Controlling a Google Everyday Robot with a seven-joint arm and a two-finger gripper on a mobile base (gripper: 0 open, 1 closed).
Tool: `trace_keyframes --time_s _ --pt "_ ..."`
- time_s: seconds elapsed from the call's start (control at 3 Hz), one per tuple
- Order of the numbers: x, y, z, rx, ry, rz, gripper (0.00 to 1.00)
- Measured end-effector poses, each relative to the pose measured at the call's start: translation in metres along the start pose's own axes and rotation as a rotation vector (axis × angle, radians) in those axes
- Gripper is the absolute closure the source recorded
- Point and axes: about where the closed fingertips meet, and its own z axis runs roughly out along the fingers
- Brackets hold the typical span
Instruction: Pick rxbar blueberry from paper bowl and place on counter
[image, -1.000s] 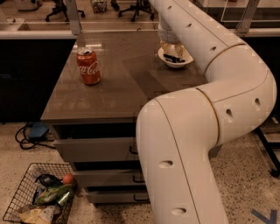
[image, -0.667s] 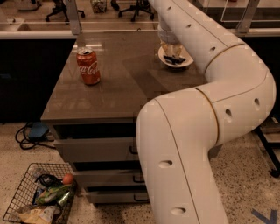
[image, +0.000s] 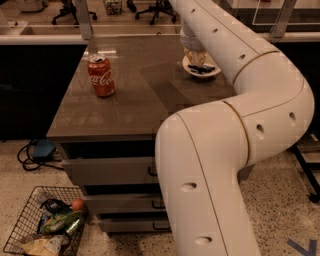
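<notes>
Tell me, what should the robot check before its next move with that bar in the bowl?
1. The rxbar blueberry lies in the paper bowl: ok.
2. The pincer is right over the bowl: ok.
3. Firm hold on the bar: cannot tell.
4. Bare counter beside the bowl for setting the bar down: ok.
5. The cola can stands upright, well apart from the bowl: ok.

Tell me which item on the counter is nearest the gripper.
The white bowl, directly under the gripper at the far right; the red can stands apart, left.
</notes>
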Motion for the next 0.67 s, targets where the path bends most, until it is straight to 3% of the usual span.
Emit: trace_keyframes --time_s 0.67 --pt "-0.021 0.017 -0.018 -0.02 -0.084 -0.015 1.0"
